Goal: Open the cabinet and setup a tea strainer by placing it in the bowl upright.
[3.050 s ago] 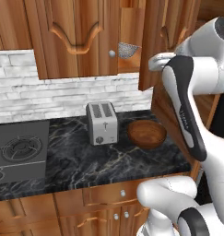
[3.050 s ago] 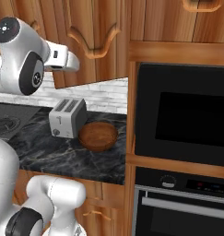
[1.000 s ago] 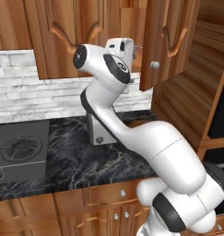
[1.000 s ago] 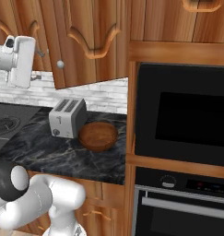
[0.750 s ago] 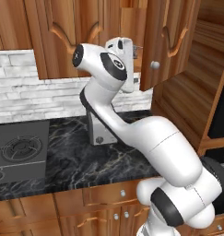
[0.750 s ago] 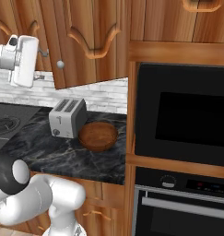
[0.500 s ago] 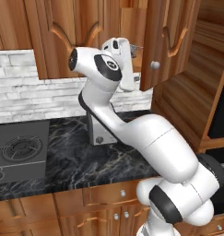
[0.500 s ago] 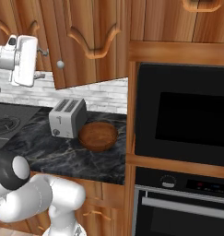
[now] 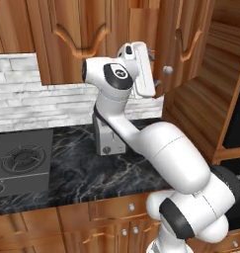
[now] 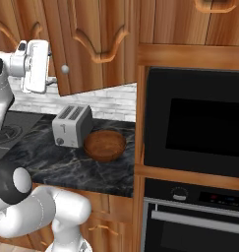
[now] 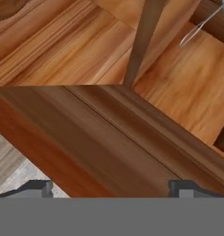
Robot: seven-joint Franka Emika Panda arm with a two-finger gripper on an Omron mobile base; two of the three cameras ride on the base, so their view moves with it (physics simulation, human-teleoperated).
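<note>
Hand view looks roughly level along the wide-spread, empty gripper [image 11: 112, 186] at the open cabinet [image 11: 109, 133] door: its dark reddish-brown inner face crosses just ahead of the two dark fingertips [image 11: 37, 188], and beyond it lies paler, orange-toned wood with long grain lines. Far ahead of the tips, toward the upper right of that view, a thin silver wire, the handle of the tea strainer [image 11: 198, 26], lies slanted on the wood; its mesh basket cannot be made out.

From the left base view the gripper [image 9: 152, 53] is raised to the cabinet's lower edge, with the open door [image 9: 183, 47], arched raised panel and round silver knob [image 9: 167, 70], just beside it on the right.

From the right base view the bowl [image 10: 104, 144] sits well below the gripper [image 10: 49, 61] on the black marbled counter [image 10: 57, 165]. It is round, shallow, dark brown wood with a ridged outer wall, and stands just beside the silver toaster [image 10: 70, 126], about as wide as it.
</note>
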